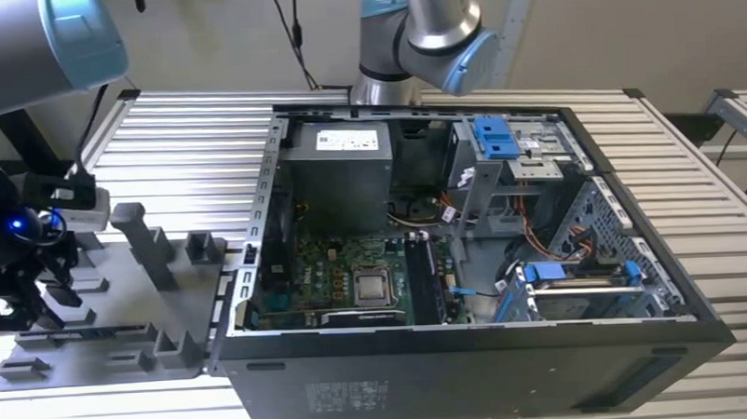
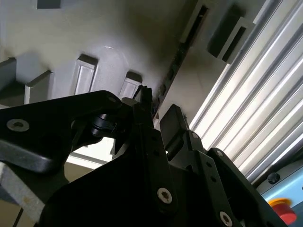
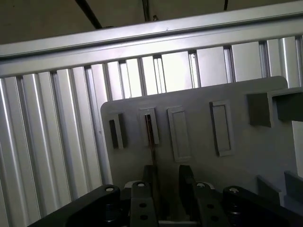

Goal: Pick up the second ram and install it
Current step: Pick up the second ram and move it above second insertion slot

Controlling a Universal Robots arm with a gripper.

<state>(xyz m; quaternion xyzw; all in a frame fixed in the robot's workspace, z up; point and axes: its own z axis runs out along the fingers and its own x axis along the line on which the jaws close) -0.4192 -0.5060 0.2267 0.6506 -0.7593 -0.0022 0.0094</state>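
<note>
Exterior view, L to R: pincer (image 1: 38,282) is hovering over grey holder (image 1: 130,353) on slatted worktop (image 1: 185,151). Open PC case (image 1: 479,373) is lying centre-R w/ motherboard (image 1: 351,275) exposed. First wrist view: second ram (image 3: 151,135) is standing edge-on in a holder slot. Pincer is released, its fingers (image 3: 186,179) straddling the ram w/ a gap showing on one side.
</note>
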